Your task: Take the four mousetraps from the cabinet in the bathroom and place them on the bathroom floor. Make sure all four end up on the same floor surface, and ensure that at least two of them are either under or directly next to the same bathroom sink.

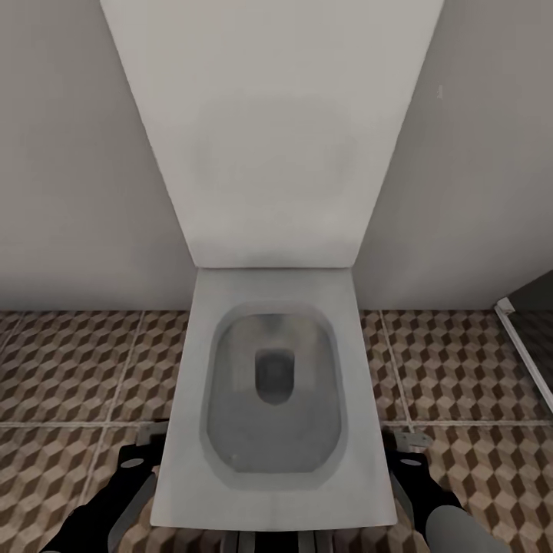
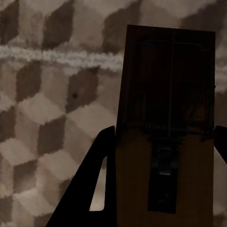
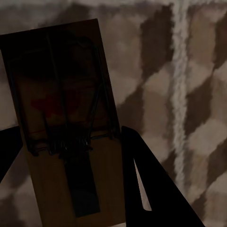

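In the left wrist view a brown mousetrap [image 2: 165, 90] with thin wire parts sits between the dark fingers [image 2: 101, 189] of my left gripper [image 2: 164, 137], which is shut on it above the cube-patterned bathroom floor [image 2: 42, 118]. A second mousetrap [image 3: 61, 109], with a red mark, sits in my right gripper [image 3: 66, 137], whose finger [image 3: 142, 175] presses its edge. In the head view my left gripper [image 1: 146, 442] and right gripper [image 1: 407, 445] hang low on either side of a toilet, over the bathroom floor [image 1: 77, 369]. The cabinet and the sink are out of view.
A white toilet [image 1: 192, 430] with its lid [image 1: 269, 130] raised against the pale wall stands directly in front, between my arms. A white-framed panel edge [image 1: 526, 346] runs along the right. Tiled floor lies on both sides of the toilet.
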{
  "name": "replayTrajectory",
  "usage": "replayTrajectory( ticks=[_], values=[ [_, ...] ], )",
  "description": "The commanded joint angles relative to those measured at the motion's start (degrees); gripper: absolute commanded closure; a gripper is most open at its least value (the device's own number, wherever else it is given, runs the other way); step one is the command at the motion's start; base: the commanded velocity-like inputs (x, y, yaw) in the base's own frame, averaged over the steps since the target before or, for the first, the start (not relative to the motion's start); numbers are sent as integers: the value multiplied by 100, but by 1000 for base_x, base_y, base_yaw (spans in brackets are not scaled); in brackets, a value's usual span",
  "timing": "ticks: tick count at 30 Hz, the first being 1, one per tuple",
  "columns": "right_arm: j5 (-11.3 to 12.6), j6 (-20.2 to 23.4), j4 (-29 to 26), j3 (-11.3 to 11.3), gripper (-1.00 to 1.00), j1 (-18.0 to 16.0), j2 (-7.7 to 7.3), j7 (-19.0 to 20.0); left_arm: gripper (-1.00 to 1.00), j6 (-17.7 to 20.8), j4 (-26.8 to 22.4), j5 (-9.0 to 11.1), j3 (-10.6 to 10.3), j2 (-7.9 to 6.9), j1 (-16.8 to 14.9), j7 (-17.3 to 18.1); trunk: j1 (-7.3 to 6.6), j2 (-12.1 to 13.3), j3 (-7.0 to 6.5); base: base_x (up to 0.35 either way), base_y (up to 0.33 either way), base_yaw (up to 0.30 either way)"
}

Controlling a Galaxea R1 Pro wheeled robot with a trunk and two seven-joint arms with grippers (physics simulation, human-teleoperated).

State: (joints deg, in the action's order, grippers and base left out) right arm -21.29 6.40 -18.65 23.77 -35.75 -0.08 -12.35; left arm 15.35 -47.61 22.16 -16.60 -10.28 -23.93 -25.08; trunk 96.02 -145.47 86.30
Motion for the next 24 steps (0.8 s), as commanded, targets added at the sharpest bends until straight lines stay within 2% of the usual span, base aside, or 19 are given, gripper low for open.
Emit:
replayTrajectory(
  ticks=[1, 8, 24],
  values=[
    [-24, 28, -7, 14, 100, -2, 2, -4, 100, 23, -8, 34, -36, -9, -4, -66, 1, -3, 26, 0, 0, 0],
    [-24, 28, -8, 14, 100, -2, -7, -4, 100, 29, -5, 34, -29, -24, -5, -67, 19, -12, 181, 0, 0, 0],
    [-24, 28, -9, 14, 100, -2, -10, -4, 100, 19, -11, 34, -27, -13, -5, -76, 19, -12, 181, 0, 0, 0]
  ],
)
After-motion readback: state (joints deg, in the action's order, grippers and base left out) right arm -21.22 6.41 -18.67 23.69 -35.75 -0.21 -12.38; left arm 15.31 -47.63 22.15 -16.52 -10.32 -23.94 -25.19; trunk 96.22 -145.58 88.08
